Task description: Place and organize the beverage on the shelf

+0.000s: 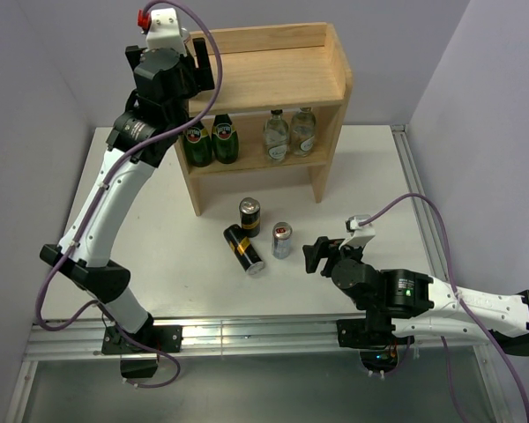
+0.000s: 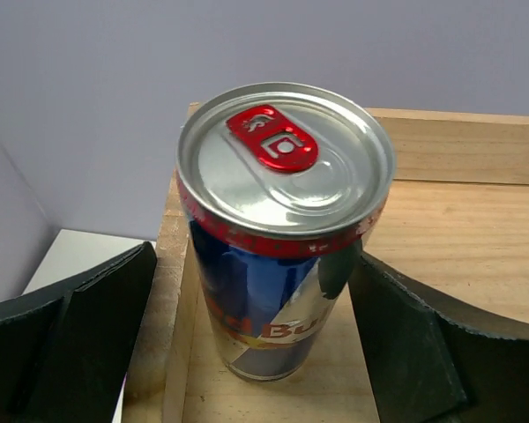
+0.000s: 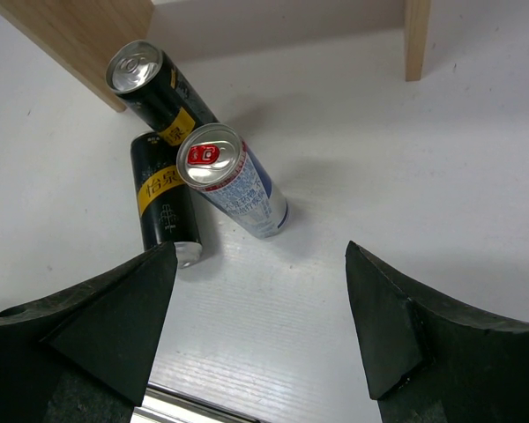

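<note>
The wooden shelf stands at the back of the table. A blue-and-silver can stands upright on its top board, in the left corner by the rim. My left gripper is open around this can; its left finger is outside the rim, well apart from the can. In the top view the left gripper hides the can. Two clear bottles stand on the lower tier. A second blue-and-silver can, an upright black-and-gold can and a lying one are on the table. My right gripper is open and empty, just right of them.
Two green bottles stand on the lower tier, left of the clear ones. In the right wrist view the silver can and both black cans lie ahead to the left, near a shelf leg. A metal rail runs along the near edge.
</note>
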Robot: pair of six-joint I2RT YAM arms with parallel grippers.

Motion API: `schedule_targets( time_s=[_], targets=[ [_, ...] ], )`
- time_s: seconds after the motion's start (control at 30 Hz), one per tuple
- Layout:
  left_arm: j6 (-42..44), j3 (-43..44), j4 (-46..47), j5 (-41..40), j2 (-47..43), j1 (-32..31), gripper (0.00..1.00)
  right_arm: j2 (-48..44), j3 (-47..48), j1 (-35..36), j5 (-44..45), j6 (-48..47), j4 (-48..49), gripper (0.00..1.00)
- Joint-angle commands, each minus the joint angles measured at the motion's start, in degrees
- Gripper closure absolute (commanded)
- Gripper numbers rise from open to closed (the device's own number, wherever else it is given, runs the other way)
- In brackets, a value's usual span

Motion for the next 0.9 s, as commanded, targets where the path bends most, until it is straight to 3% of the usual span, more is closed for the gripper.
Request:
schedule_targets(
  time_s=[0.0,0.53,0.73,0.87],
  targets=[
    [-3.07,-2.65,-4.98,2.11,-0.44,0.93,0.01,0.10,-0.55,0.32,1.67,0.22,1.85,0.16],
    [-5.98,-18.12,-4.54,3.44,-18.10,-3.47,0.01,1.24,-0.72,0.24,2.55,0.22,2.20,0.16],
    [-8.87,-19.87,-9.89,2.21,-24.17,-8.73,0.01,2.21,-0.37,0.32,2.90,0.75,1.67,0.16],
    [-13.96,-26.90,-12.63,2.12,-29.97,-14.44,0.01,3.17,-0.19,0.32,3.17,0.84,1.50,0.15]
  ],
)
